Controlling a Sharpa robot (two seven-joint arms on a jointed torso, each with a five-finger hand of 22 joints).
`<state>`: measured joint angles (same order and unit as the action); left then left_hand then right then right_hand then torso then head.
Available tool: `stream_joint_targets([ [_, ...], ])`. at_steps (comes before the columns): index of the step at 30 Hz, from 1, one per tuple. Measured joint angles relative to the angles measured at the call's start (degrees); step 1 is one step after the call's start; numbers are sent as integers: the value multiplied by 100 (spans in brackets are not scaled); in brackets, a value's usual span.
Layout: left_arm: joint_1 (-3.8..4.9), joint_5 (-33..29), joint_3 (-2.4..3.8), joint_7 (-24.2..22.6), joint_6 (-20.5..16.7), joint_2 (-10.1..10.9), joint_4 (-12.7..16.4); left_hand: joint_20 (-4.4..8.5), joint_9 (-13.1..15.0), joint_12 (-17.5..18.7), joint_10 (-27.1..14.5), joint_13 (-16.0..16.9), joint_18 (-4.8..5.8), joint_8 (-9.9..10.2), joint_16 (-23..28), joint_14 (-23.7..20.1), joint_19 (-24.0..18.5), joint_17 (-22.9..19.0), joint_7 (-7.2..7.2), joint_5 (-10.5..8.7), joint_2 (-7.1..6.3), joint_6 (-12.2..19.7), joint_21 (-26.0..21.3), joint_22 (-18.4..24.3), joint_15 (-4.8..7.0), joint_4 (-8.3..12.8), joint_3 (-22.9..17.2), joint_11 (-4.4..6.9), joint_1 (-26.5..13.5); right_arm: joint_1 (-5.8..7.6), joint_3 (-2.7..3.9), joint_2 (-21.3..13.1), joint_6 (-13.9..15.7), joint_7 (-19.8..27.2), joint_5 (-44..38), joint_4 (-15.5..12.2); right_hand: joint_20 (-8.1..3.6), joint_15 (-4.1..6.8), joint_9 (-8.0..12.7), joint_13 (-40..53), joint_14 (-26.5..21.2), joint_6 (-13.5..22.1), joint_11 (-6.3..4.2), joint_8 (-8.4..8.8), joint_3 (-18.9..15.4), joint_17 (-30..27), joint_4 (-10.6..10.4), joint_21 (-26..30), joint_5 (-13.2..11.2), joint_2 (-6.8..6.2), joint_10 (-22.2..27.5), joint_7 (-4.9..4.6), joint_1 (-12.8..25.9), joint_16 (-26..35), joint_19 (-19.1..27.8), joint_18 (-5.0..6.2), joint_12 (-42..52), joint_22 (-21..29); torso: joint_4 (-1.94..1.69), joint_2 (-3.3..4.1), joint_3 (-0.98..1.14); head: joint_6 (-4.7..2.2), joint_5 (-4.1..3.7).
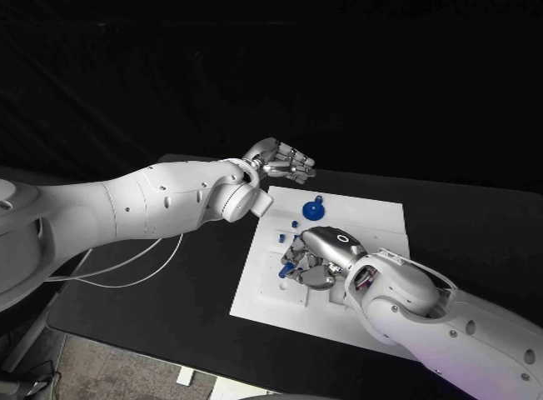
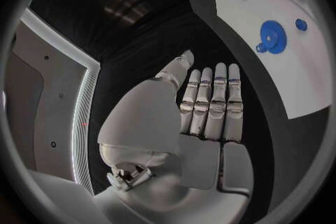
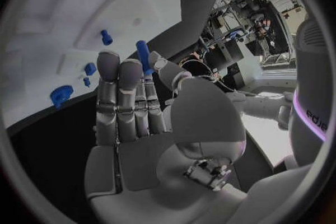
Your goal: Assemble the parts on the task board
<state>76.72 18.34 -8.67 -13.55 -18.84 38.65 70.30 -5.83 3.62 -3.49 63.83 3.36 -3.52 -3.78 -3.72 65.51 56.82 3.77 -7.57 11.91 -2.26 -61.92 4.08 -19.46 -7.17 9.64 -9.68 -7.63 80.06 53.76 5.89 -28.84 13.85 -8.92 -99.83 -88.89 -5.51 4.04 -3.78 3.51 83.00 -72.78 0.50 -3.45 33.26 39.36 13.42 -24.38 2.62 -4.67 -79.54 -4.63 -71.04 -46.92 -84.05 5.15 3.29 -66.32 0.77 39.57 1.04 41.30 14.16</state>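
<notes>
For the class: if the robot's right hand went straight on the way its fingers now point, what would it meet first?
Probably the task board: the right hand points at its white face, where small blue parts stand. It pinches a blue peg. Depth is unclear.

- I see a white task board (image 1: 374, 218) on the black tabletop (image 1: 488, 225).
- Blue gear (image 1: 315, 208) and blue peg (image 3: 143, 56); my hands (image 1: 284, 161) silver.

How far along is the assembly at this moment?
Early to midway, as far as I can tell. A blue gear lies on the task board, and small blue parts are on the board too; whether any are seated is unclear. In hand: the right robot hand holds a blue peg over the board. The left robot hand hovers beside the board, holding nothing.
</notes>
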Motion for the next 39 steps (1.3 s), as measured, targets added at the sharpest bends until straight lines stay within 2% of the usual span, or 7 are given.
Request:
stream_joint_targets([
  [6,0,-2,0,0,5,-9,10,0,0,0,0,0,0,0,0,0,0,0,0,0,0,0,0,0,0,0,0,0,0,0,-115,104,-72,-7,-274,102,0,0,0,-3,0,1,0,16,11,0,14,0,0,1,1,1,1,0,0,-29,-2,-19,-3,3,4,19,15],
  [21,0,-7,0,0,19,-13,16,0,0,0,0,0,0,0,0,0,0,0,0,0,0,0,0,0,0,0,0,0,0,1,-237,209,-216,-60,-648,229,1,-1,0,3,1,20,2,-4,21,-1,50,0,-1,1,3,21,1,0,0,-32,-11,-47,6,1,8,69,79],
  [33,0,-9,0,2,29,-15,18,0,0,0,0,0,0,0,0,0,0,0,0,0,0,0,0,0,0,0,0,0,0,12,-265,222,-228,-65,-759,234,1,-10,-3,3,9,12,10,-2,35,-1,69,0,-8,-1,12,13,-1,0,0,-33,-22,-69,7,0,9,96,107],
  [39,0,-9,0,2,34,-14,17,0,0,0,0,0,0,0,0,-21,0,0,0,0,0,0,0,8,21,0,0,0,0,14,-270,216,-257,-72,-798,222,1,-10,-3,2,10,-13,-11,0,35,-1,83,0,-18,-1,-9,19,-1,0,0,16,-21,-70,13,-1,9,101,118],
])
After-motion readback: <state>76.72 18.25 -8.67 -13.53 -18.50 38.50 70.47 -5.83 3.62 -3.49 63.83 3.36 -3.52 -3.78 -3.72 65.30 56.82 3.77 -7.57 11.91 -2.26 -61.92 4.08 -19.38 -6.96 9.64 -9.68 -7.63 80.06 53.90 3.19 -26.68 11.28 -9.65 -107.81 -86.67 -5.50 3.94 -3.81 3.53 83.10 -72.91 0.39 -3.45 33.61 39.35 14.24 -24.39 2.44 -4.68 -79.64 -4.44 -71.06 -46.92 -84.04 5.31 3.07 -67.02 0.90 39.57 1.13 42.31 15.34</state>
